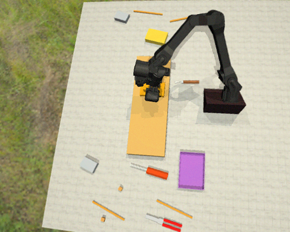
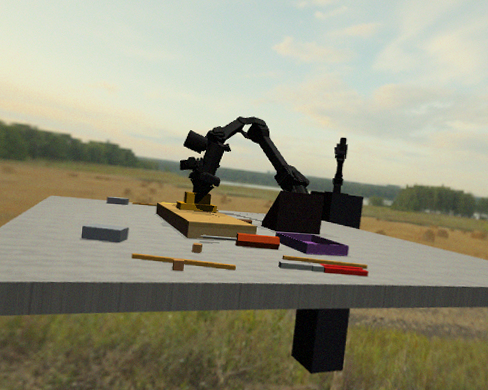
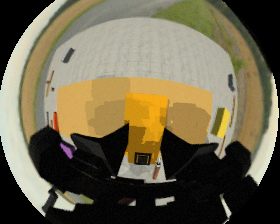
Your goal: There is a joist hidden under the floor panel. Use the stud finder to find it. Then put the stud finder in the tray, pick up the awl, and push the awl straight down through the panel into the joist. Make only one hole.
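Note:
My gripper [image 1: 152, 90] [image 2: 201, 197] [image 3: 144, 125] is shut on the orange-yellow stud finder [image 1: 163, 90] [image 2: 189, 199] [image 3: 146, 111]. The stud finder sits on, or just above, the far half of the tan floor panel [image 1: 148, 129] [image 2: 218, 224] [image 3: 75, 105]. Its small black-framed window looks dark in the wrist view; no lit mark shows. A small brown-handled tool, which looks like the awl [image 1: 190, 81] [image 3: 156, 170], lies beside the panel on the arm-base side. The purple tray [image 1: 191, 169] [image 2: 335, 250] [image 3: 66, 150] is empty. The joist is hidden.
An orange-red-handled tool [image 1: 157, 172] [image 2: 258, 241] lies between panel and tray. A yellow block [image 1: 156, 36] [image 3: 220, 122] is beyond the panel's far end. Red-handled pliers [image 1: 172, 225] [image 2: 345, 270], grey blocks [image 1: 89, 164] [image 2: 105, 233], thin sticks [image 1: 108, 210] and small cubes [image 1: 120, 188] lie around.

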`<act>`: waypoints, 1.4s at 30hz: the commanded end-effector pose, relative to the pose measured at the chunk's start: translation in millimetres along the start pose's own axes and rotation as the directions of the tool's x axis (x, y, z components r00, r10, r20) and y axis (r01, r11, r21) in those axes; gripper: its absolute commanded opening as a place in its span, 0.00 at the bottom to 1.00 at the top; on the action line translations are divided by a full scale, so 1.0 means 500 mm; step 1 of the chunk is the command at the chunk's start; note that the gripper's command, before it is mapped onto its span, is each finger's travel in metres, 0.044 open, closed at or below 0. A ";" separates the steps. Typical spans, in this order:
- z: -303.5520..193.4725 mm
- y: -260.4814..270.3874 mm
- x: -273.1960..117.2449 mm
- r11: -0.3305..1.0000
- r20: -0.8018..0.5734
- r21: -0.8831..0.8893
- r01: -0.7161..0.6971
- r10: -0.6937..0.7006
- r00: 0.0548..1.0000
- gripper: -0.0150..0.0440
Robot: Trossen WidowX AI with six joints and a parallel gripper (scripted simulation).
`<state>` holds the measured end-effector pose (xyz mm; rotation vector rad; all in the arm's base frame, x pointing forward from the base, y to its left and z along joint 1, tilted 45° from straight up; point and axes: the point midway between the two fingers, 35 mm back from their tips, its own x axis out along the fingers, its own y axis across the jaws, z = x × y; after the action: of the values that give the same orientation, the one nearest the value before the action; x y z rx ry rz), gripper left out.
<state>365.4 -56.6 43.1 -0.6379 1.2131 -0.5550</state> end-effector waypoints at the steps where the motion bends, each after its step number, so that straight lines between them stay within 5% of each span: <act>1: -0.001 0.030 0.001 1.000 -0.001 -0.007 -0.008 0.008 1.000 0.25; 42: -0.003 0.269 -0.004 1.000 0.000 -0.005 -0.014 0.014 1.000 0.25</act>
<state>370.1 30.6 -43.1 -0.6343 1.2143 -0.5485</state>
